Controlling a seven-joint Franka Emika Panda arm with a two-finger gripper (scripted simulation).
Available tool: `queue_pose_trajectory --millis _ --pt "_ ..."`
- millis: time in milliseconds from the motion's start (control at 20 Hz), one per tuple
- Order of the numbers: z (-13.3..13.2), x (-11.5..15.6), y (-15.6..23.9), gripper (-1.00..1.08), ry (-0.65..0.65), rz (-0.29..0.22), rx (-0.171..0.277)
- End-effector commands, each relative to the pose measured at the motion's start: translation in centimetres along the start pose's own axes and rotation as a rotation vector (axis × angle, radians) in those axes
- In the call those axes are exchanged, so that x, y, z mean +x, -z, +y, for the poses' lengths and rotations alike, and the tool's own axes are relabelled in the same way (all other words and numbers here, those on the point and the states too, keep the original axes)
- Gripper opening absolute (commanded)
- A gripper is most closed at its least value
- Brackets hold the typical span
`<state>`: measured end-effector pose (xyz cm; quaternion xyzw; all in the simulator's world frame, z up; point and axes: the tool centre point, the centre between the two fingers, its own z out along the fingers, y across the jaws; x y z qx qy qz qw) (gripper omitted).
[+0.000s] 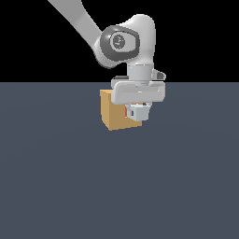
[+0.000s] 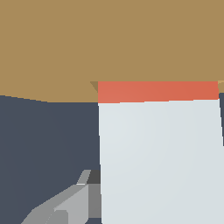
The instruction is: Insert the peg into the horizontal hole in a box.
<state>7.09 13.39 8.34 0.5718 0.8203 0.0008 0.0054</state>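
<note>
Wrist view shows the peg point(image 2: 159, 153) with its white body outside the box point(image 2: 109, 43); exterior view shows the end effector point(image 1: 138, 111) grasping it.

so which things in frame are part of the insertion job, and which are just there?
In the job:
- peg, held in the hand, red end partly in the hole
- box, tan
- hole: its edge shows around the red end in the wrist view

Just there:
- grey floor; nothing else lies about

Flat, even simulator light; sharp, shadowless, no glare, black void behind.
</note>
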Motion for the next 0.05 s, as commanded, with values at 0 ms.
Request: queue_pose_trajectory --millis 0 --pt "0.02 0.82 -0.24 -1.00 0.011 0.006 0.004"
